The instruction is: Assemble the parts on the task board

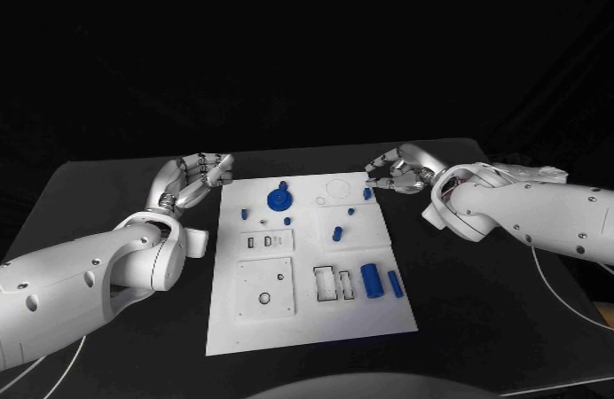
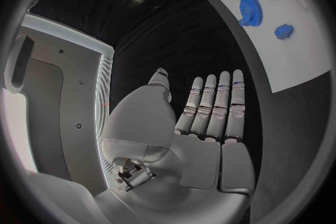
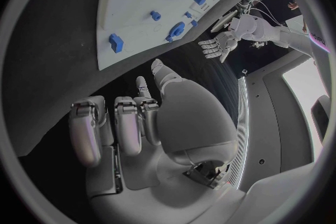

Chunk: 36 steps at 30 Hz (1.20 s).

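The white board [image 1: 313,324] lies flat at table centre, its blue parts loose on it: a gear [image 1: 277,199] at about 11 o'clock and two cylinders [image 1: 373,280] near 4 o'clock. The left hand [image 1: 199,176] waits off the board's 10 o'clock corner, fingers partly curled, holding nothing. The right hand [image 1: 400,173] sits at the 1 o'clock corner, fingers curled inward, apparently empty; it should open fully and descend squarely over one part before closing.

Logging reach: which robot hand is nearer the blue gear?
Left. The left robot hand hovers just off the board's edge beside the gear; the right robot hand is across the board.
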Each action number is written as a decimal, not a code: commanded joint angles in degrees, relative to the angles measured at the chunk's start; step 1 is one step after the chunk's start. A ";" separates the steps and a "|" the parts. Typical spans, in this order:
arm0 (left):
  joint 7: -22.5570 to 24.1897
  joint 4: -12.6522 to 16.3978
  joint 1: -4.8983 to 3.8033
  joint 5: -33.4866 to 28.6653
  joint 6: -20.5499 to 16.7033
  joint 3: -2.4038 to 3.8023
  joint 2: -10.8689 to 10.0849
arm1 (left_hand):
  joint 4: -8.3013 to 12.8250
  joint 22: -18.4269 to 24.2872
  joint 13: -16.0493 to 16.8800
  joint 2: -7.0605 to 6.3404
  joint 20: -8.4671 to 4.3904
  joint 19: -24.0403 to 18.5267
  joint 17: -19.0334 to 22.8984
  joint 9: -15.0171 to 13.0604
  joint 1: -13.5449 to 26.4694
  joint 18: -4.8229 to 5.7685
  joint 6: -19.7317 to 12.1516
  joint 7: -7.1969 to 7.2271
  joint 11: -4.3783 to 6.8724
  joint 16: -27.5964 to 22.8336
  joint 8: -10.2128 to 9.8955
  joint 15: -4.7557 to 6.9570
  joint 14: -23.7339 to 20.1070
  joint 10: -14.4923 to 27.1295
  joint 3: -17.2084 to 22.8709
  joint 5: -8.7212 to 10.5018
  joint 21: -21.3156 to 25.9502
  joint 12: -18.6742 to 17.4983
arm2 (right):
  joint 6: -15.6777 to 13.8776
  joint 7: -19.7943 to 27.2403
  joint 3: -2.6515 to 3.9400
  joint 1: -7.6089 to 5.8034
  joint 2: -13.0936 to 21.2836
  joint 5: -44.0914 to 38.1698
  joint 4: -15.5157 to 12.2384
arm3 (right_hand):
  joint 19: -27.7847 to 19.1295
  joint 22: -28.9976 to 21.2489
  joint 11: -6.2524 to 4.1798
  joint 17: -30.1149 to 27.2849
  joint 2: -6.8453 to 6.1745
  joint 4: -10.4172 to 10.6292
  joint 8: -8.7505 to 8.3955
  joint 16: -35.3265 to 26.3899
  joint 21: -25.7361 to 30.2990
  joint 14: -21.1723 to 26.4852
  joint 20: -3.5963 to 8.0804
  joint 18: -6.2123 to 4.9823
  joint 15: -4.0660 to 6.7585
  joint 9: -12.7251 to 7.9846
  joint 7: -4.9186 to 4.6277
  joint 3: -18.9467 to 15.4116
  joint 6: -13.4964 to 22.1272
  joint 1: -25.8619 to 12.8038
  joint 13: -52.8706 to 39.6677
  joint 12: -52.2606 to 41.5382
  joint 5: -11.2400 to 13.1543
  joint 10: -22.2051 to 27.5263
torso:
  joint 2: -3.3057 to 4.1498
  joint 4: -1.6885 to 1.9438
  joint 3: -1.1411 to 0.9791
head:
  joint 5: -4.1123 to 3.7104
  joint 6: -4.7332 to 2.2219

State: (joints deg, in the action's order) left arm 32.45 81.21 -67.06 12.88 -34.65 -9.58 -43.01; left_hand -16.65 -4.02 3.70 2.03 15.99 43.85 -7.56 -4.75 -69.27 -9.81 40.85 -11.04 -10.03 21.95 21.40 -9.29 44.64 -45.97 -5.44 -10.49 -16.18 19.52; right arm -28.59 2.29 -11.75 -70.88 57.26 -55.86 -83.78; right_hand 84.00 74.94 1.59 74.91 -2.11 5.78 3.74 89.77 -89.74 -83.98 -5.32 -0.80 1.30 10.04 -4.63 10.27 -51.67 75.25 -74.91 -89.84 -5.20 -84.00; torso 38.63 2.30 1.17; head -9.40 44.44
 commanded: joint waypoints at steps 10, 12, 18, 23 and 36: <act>0.73 0.31 0.02 0.28 0.75 0.04 -0.51 | -0.04 0.06 0.00 0.64 0.08 -0.29 -0.05 -0.05 0.04 -0.65 0.36 -1.68 -0.27 0.18 -0.38 -0.05 -0.31 -0.25 -0.32 -0.26 0.25 -0.29 | 3.40 0.33 0.01 2.21 -2.21 -2.58 4.36 | 6.00 15.06 -0.94 15.09 -0.04 -0.64 -0.07 0.23 -0.26 -6.02 0.74 0.80 0.74 -0.56 0.89 -0.50 0.81 1.97 -15.09 -0.16 1.32 -6.00 | 0.02 -0.06 -0.03 | 0.29 0.10; 0.74 0.29 0.02 0.28 0.75 0.03 -0.55 | -0.04 0.06 0.00 0.64 0.08 -0.29 -0.05 -0.05 0.04 -0.65 0.36 -1.68 -0.27 0.18 -0.38 -0.05 -0.31 -0.25 -0.32 -0.26 0.25 -0.29 | 3.49 0.49 0.02 2.42 -2.50 -2.61 4.88 | 6.00 15.06 -1.04 15.09 -0.03 -0.73 -0.02 0.23 -0.26 -6.02 0.81 0.80 0.82 -0.64 1.10 -0.55 0.80 2.26 -15.09 -0.16 1.40 -6.00 | -0.01 -0.13 -0.05 | 0.32 0.14; 0.76 0.22 0.03 0.28 0.76 0.03 -0.58 | -0.04 0.06 0.00 0.64 0.08 -0.29 -0.05 -0.05 0.04 -0.65 0.36 -1.68 -0.27 0.18 -0.38 -0.05 -0.31 -0.25 -0.32 -0.26 0.25 -0.29 | 3.94 0.70 0.02 2.87 -3.17 -2.64 6.15 | 6.00 15.06 -1.26 15.09 0.00 -0.95 0.10 0.23 -0.26 -6.02 0.98 0.80 0.98 -0.78 1.46 -0.63 0.62 2.97 -15.09 -0.16 1.51 -6.00 | -0.06 -0.03 -0.04 | 0.11 0.15; 0.76 0.21 0.06 0.28 0.78 0.03 -0.63 | -0.03 0.05 0.00 0.78 0.09 -0.33 -0.06 -0.06 -0.10 -0.65 0.39 -1.69 -0.28 0.22 -0.48 -0.05 -0.36 -0.23 -0.39 -0.31 0.28 -0.31 | 4.31 0.81 0.03 3.03 -3.44 -2.65 6.71 | 6.00 15.06 -1.43 15.09 -0.01 -1.21 0.25 0.23 -0.26 -6.02 1.13 0.80 1.13 -0.87 1.64 -0.69 0.23 3.64 -15.09 -0.16 1.51 -6.00 | -0.07 0.04 -0.05 | 0.09 0.13; 0.74 0.30 0.11 0.28 0.69 0.02 -0.96 | -0.03 0.05 0.00 0.83 0.09 -0.35 -0.06 -0.07 -0.15 -0.65 0.40 -1.69 -0.28 0.23 -0.51 -0.06 -0.38 -0.23 -0.42 -0.34 0.29 -0.32 | 3.92 0.15 0.03 3.34 -4.89 -2.96 8.31 | 6.00 15.06 -1.66 15.09 0.52 -1.28 0.64 0.23 -0.26 -6.02 1.37 0.80 1.36 -0.94 1.50 -0.67 -1.06 4.45 -15.09 -0.16 1.37 -6.00 | -0.08 0.10 0.04 | 0.03 0.03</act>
State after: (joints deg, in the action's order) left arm 32.46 81.31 -66.94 12.88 -34.63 -9.59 -43.99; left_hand -16.66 -4.02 3.70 2.26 15.99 43.85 -7.53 -4.73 -69.50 -9.82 40.84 -11.03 -10.03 21.95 21.05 -9.29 44.64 -45.97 -5.44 -10.49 -16.18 19.52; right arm -25.33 2.47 -11.72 -67.59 52.53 -57.93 -75.71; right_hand 84.01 74.92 0.37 74.95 -1.56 4.73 4.19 89.77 -89.74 -83.93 -4.50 -0.81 2.17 9.17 -3.15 9.58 -52.15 79.33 -74.91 -89.84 -3.96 -84.00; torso 38.52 2.34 1.16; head -9.39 44.60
